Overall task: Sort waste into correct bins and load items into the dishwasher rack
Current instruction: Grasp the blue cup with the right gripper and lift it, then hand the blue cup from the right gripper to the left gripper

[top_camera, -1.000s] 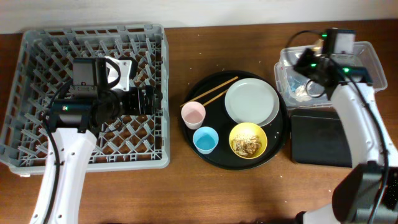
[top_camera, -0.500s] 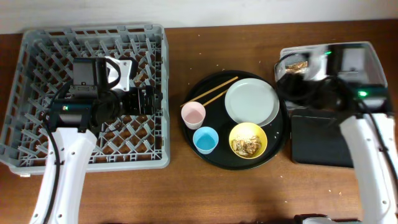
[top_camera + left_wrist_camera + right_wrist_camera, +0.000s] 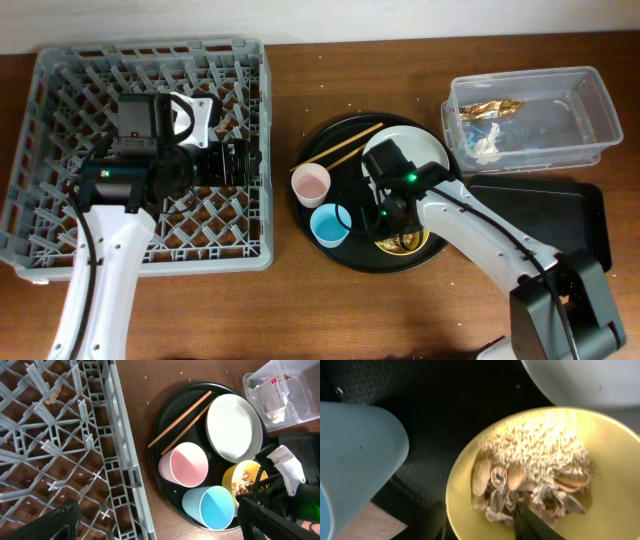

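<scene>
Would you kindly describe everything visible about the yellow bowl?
The yellow bowl is round, glossy and plastic-looking, upright on the round black tray, beside the light blue cup without touching it. A heap of brownish-tan food scraps fills its bottom. The open right gripper hangs at its near rim, one finger outside, one inside.

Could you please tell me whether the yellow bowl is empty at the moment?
No, the yellow bowl holds a heap of brownish food scraps.
</scene>
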